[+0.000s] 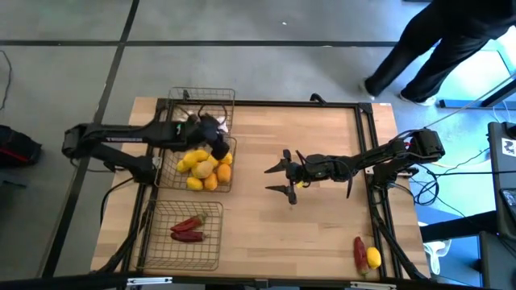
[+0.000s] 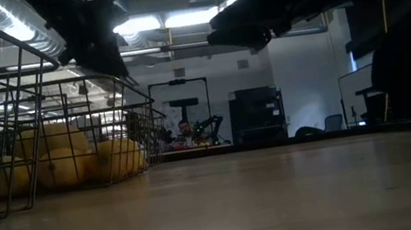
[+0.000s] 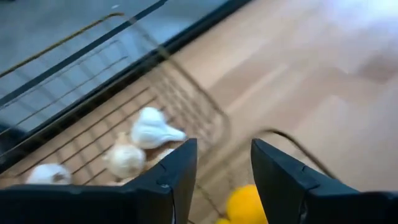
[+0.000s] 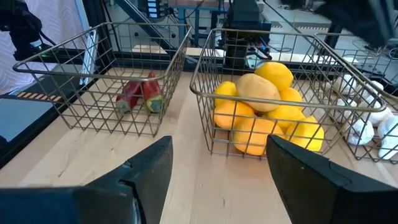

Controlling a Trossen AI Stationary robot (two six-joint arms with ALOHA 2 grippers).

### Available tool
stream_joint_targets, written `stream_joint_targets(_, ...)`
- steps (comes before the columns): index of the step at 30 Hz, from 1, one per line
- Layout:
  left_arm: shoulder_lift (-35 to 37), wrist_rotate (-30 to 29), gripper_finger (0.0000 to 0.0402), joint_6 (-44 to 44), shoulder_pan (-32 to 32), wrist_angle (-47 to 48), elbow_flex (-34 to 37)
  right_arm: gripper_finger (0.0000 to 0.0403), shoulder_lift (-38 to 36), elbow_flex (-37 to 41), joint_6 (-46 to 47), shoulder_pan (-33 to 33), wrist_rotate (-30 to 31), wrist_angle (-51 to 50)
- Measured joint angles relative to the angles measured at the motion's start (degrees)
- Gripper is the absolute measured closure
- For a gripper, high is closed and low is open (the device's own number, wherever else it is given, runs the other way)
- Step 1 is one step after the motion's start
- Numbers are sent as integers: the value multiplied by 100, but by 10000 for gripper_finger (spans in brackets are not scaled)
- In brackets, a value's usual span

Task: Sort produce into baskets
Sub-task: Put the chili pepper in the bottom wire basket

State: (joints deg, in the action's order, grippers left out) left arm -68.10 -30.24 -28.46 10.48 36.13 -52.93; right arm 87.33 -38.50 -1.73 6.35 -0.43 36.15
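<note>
Three wire baskets stand along the table's left side. The far basket [image 1: 201, 95] holds whitish garlic bulbs [image 3: 151, 129]. The middle basket [image 4: 261, 37] is piled with lemons and orange citrus [image 1: 205, 167]. The near basket [image 1: 187, 248] holds red chili peppers [image 1: 188, 228]. A loose red chili [image 1: 359, 252] and a lemon [image 1: 373, 258] lie at the table's near right corner. My left gripper [image 1: 218, 141] hangs open and empty over the boundary between the far and middle baskets, above a lemon [image 3: 245, 202]. My right gripper [image 1: 268, 179] stands open at mid-table, pointing toward the baskets.
A black frame rail [image 1: 258, 103] runs around the table. A person [image 1: 439, 40] walks past the far right corner. A red-and-black box [image 1: 18, 149] sits on the floor to the left. Bare wood [image 1: 274, 234] lies between the baskets and the loose produce.
</note>
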Motion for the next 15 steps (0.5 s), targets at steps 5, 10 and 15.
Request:
stream_joint_targets(5, 12, -334, 260, -8, -782, -87, 0, 148, 2, -1, 4, 2, 0, 173)
stream_joint_targets(10, 5, -720, 260, -11, -1467, -407, 0, 148, -105, -7, 31, 9, -84, -64)
stream_joint_targets(15, 3, -855, 260, -18, -1968, -417, 0, 148, -702, -15, 499, 41, -433, -1412)
